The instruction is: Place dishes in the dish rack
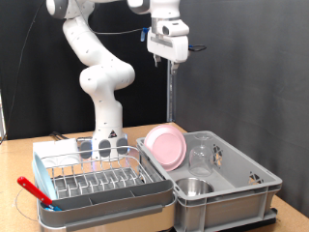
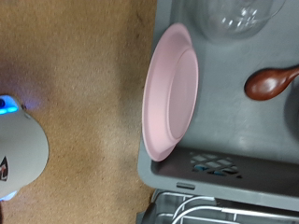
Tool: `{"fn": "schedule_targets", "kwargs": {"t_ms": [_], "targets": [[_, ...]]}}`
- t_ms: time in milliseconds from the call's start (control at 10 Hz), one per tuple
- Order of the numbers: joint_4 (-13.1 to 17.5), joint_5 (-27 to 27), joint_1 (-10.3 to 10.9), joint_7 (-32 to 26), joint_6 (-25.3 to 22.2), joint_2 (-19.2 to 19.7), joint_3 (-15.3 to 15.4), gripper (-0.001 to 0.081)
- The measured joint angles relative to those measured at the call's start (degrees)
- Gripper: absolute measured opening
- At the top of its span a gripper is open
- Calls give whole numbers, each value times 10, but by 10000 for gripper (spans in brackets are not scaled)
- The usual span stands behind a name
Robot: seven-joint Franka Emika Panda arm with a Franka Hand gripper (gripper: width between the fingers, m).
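Gripper (image 1: 167, 58) high above grey crate (image 1: 253, 181), holding nothing; fingers spread. Pink plate (image 1: 166, 145) leans on crate's far wall, glass (image 1: 201, 155) to its right, steel bowl (image 1: 194, 187) at near end. Dish rack (image 1: 97, 179) left of crate, a light blue plate in it. I judge: descend straight onto plate's upper rim, pinch edge. Wrist view adds brown spoon (image 2: 273, 82) in crate; exterior adds red utensil (image 1: 33, 189) by rack.

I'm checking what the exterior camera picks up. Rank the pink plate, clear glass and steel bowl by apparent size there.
1. pink plate
2. clear glass
3. steel bowl, partly hidden by the crate wall, so its rank against the glass is unsure.
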Motion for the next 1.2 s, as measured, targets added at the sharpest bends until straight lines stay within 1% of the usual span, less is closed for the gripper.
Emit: {"fn": "schedule_targets", "kwargs": {"t_ms": [300, 400, 500, 600, 700, 800, 900, 1000, 1200], "targets": [[-35, -11, -1, 6, -3, -11, 16, 811], [-41, -10, -1, 6, -3, -18, 17, 811], [-41, -10, -1, 6, -3, -18, 17, 811], [-49, -15, -2, 6, 37, -21, 18, 811], [-79, -24, -2, 6, 117, -33, 21, 811], [-117, -45, -3, 6, 180, -45, 27, 811], [-148, -65, -8, 11, 205, -48, 36, 811], [-161, -69, -11, 23, 200, -41, 43, 811], [-173, -68, -12, 44, 202, -9, 48, 811]]}}
